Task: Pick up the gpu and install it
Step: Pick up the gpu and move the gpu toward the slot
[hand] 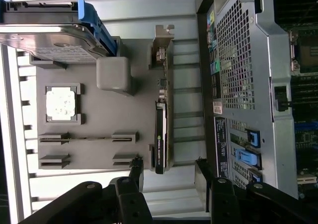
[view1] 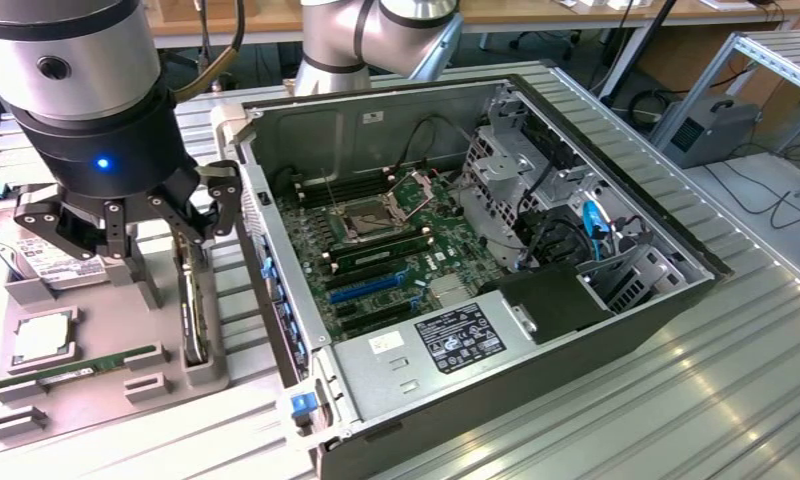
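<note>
We're at pick-up — our gripper (view1: 153, 240) (hand: 169, 172), wide open and empty, hovers above the gpu (view1: 195, 305) (hand: 161, 129) standing edgewise; grasping needs jaws straddling its thin body.

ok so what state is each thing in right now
gripper, open, empty, above the grey holder
gpu, standing on edge in the holder, not gripped
hard drive, resting on the holder
cpu, seated in its holder pocket
memory stick, sitting in its holder slots
computer case, on its side, side panel off
</note>
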Available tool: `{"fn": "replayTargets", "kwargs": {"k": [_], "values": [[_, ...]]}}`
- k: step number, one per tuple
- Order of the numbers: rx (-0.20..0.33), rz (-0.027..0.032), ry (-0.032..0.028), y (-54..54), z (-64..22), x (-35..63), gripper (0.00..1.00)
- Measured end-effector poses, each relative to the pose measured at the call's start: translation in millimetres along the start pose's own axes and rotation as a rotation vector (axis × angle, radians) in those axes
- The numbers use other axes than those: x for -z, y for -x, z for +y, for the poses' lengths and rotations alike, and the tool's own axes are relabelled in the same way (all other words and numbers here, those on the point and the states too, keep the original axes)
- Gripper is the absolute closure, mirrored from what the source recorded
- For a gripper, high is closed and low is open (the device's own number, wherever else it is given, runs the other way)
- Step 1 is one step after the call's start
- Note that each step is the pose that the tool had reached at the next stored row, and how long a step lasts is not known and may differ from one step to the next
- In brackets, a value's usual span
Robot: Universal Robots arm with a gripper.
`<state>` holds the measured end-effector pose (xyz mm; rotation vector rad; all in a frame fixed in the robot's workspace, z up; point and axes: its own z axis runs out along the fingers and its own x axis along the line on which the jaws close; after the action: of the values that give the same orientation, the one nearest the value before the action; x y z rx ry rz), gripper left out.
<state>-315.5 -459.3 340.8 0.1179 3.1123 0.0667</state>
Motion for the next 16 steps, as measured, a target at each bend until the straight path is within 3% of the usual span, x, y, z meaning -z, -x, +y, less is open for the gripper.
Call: {"fn": "replayTargets", "kwargs": {"k": [16], "values": [[0.000,0.0000,0.0000,-0.1,-0.2,-4.9,0.46]]}}
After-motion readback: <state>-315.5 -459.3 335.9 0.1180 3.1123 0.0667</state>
